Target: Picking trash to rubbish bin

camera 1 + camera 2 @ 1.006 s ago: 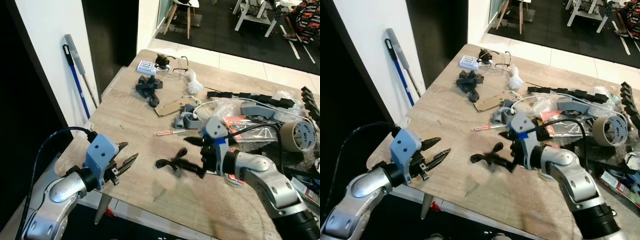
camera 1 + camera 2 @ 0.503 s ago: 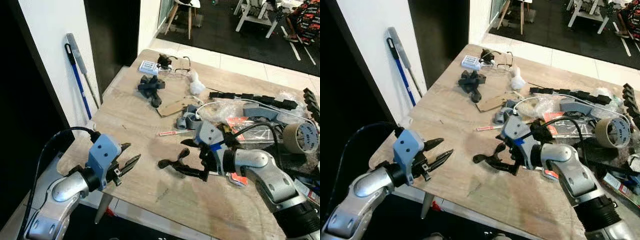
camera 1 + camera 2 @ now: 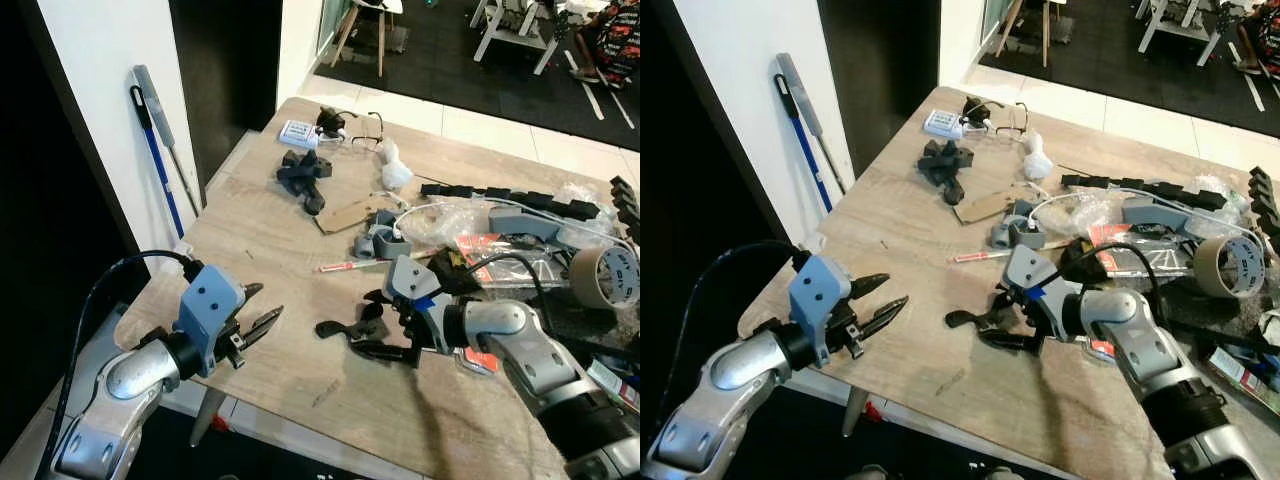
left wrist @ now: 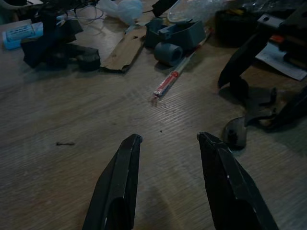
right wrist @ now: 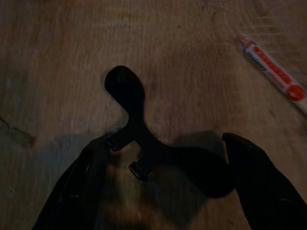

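Right wrist view: the black plastic piece [image 5: 144, 148] is seen lying flat on the desk [image 3: 270, 250], straddled by the right pincer [image 3: 385, 325], whose fingers are spread wide, apparently ready to close. The left pincer [image 3: 262, 325] is held open at the desk's edge, idle.

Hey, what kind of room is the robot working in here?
Probably a workshop or maker space, not a kitchen. The wooden table is strewn with black plastic parts, a tape roll and cables; chairs stand on the dark mat beyond the tiles.
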